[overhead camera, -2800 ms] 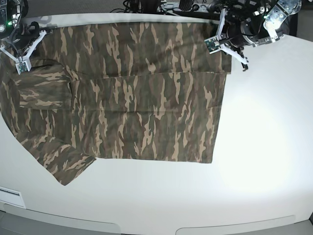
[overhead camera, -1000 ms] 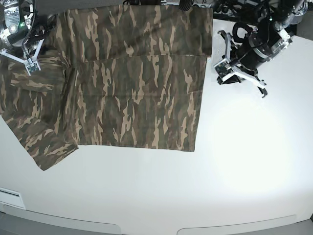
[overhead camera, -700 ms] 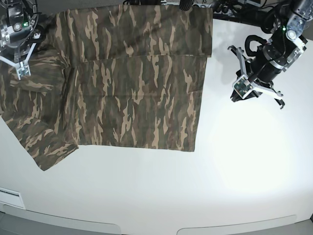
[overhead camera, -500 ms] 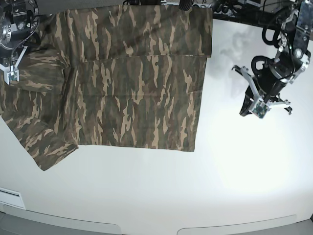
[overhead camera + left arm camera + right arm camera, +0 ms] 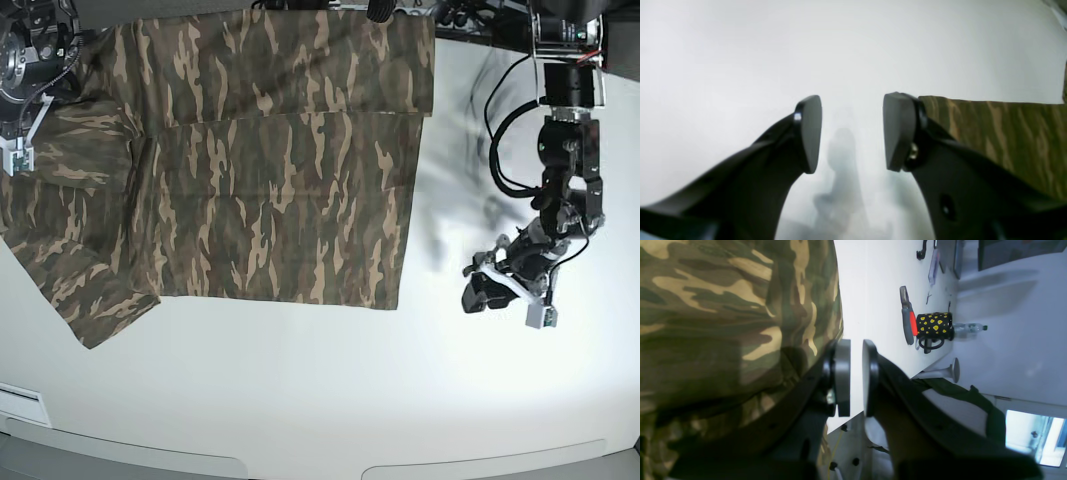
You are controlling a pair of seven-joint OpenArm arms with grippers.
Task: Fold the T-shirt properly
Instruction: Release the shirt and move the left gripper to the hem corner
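- Base view, left tool [image 5: 505, 292]: jaws spread, nothing between them, low over bare white desk [image 5: 300, 400], well apart from the cloth's right edge.
- Right tool [image 5: 856, 376]: pads close together with a narrow gap showing, nothing visibly pinched, at the cloth's edge.
- T-shirt [image 5: 260, 170]: camouflage, lying flat across the desk's far left half, top strip folded over.
- Beyond: spotted mug [image 5: 935, 327].

No readable text, label, brand, number or sign shows in any view; the mug [image 5: 935, 327] in the right wrist view bears only yellow spots
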